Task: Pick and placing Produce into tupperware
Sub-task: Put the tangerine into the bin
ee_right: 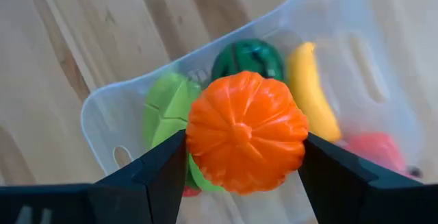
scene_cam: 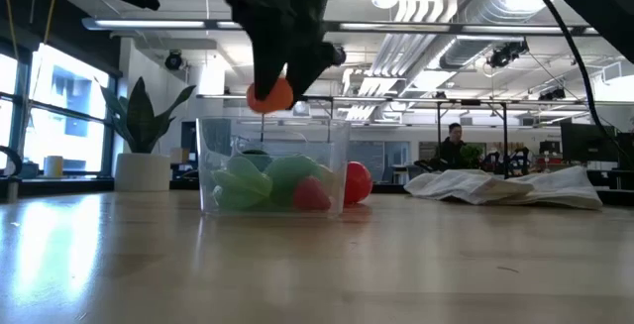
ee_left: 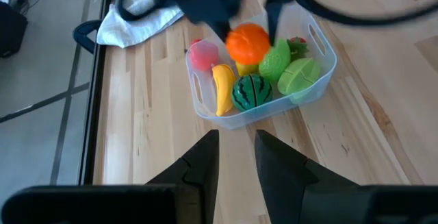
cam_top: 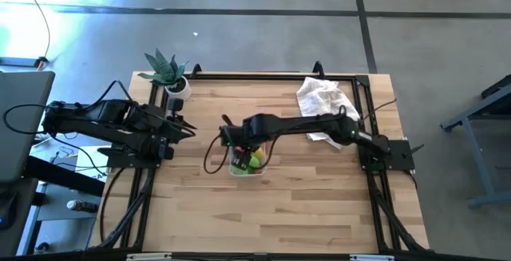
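Observation:
The clear tupperware tub [cam_top: 247, 168] stands on the wooden table near its middle. In it lie a yellow banana [ee_left: 222, 87], a striped watermelon [ee_left: 251, 92], two light green pieces [ee_left: 294, 77] and red pieces [ee_left: 203, 54]. My right gripper [cam_top: 239, 140] hangs over the tub, shut on the orange [ee_right: 246, 131], which is above the tub's rim [scene_cam: 272, 121]. My left gripper [ee_left: 237, 157] waits mostly shut and empty at the table's left side, pointing toward the tub. My right gripper pinches the orange between its two fingers, one finger [ee_right: 161, 172] on each opposite side of its round body [ee_right: 205, 142]. The fingers point down from above. The orange is lifted clear, over the produce in the tub [scene_cam: 269, 96].
A potted green plant [cam_top: 168, 73] stands at the table's far left corner. A crumpled white cloth [cam_top: 326, 101] lies at the far right. A person [scene_cam: 454, 146] sits far off in the room behind. Bare wood lies near the table's front edge [cam_top: 263, 221].

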{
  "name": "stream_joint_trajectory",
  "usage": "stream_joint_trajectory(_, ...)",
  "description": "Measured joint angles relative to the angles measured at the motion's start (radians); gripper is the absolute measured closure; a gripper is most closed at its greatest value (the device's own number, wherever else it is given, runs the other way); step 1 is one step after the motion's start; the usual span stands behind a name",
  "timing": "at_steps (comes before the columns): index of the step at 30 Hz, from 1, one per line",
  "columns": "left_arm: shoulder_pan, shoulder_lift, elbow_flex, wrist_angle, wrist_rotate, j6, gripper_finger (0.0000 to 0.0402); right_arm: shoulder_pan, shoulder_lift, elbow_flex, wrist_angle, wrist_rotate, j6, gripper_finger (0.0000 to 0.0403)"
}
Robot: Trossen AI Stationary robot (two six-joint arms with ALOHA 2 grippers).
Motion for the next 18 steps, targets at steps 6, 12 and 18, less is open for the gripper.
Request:
stream_joint_trajectory(6, 0.000, 0.000, 0.000, 0.000, 0.000, 0.000, 0.0316, 0.013, 0.050, 0.000, -0.001, -0.022, -0.019, 0.0167)
stream_joint_trajectory(12, 0.000, 0.000, 0.000, 0.000, 0.000, 0.000, 0.0316, 0.025, 0.061, 0.000, 0.025, -0.030, -0.027, 0.0167)
stream_joint_trajectory(18, 0.000, 0.000, 0.000, 0.000, 0.000, 0.000, 0.0316, 0.030, 0.071, 0.001, 0.030, -0.031, -0.027, 0.0167)
